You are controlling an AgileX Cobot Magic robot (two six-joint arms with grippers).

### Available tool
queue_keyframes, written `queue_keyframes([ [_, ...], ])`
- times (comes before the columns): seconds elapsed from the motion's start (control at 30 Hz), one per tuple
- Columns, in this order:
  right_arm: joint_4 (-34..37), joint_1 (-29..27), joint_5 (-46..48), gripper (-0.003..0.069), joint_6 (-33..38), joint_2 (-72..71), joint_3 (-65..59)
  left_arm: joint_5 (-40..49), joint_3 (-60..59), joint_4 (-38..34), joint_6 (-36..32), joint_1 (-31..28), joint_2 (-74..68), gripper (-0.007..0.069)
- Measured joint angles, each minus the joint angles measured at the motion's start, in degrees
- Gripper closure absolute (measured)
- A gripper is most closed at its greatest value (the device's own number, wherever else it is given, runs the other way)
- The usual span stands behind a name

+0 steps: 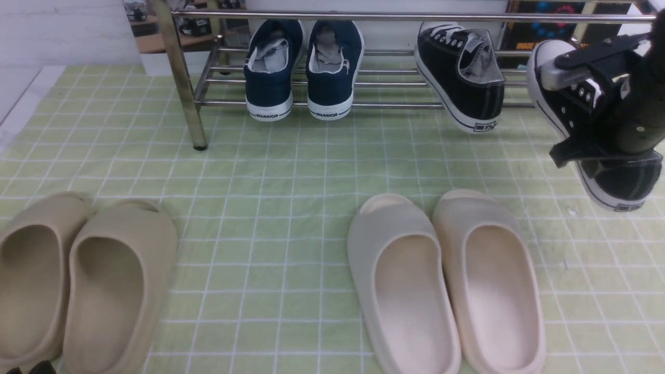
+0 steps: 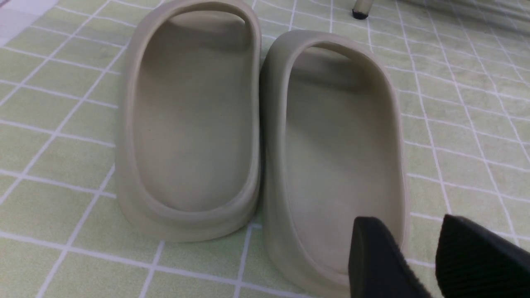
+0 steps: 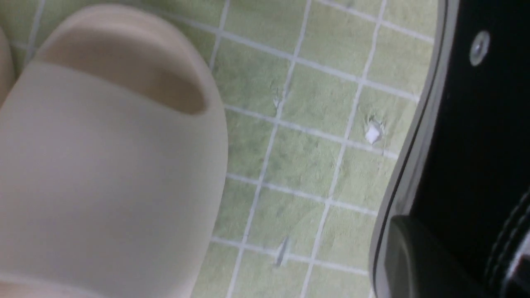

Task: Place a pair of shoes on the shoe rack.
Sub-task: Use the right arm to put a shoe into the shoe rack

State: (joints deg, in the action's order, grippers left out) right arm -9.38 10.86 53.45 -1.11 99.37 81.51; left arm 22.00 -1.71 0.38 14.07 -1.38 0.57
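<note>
One black sneaker [image 1: 467, 72] sits on the steel rack [image 1: 571, 19], toe inward and heel hanging over the front bar, probably so its long sole crosses several bars. Its mate [image 1: 628, 182] is gripped by the right end effector [image 1: 558, 117], closed on its side near the opening; that hold likely leaves the toe free to lead onto the bars. The shoe slants, toe toward the rack, heel nearer the camera, and seems to need straightening beside its partner. Navy sneakers [image 1: 275, 67] share the rack with heels facing out, a layout the black pair appears meant to match. Near the tan slides [image 2: 273, 165], the left end effector [image 2: 393, 252] stands open and empty, presumably because one arm suffices. A low approach could catch the toe on the front bar.
</note>
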Motion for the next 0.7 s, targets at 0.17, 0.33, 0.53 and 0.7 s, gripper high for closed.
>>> queue_keyframes([
  [0.17,-2.0,0.0,0.1,0.0612,0.1,6.2,7.4,0.0,0.0,0.0,0.0,0.0,0.0,0.0386],
  [0.33,-3.6,0.0,-0.4,0.0612,0.1,11.3,14.6,0.0,0.0,0.0,0.0,0.0,0.0,0.0386],
  [0.53,-4.2,0.0,-1.9,0.0612,0.1,18.4,23.3,0.0,0.0,0.0,0.0,0.0,0.0,0.0386],
  [0.7,-4.0,0.0,-2.1,0.0612,0.1,22.9,28.5,0.0,0.0,0.0,0.0,0.0,0.0,0.0386],
])
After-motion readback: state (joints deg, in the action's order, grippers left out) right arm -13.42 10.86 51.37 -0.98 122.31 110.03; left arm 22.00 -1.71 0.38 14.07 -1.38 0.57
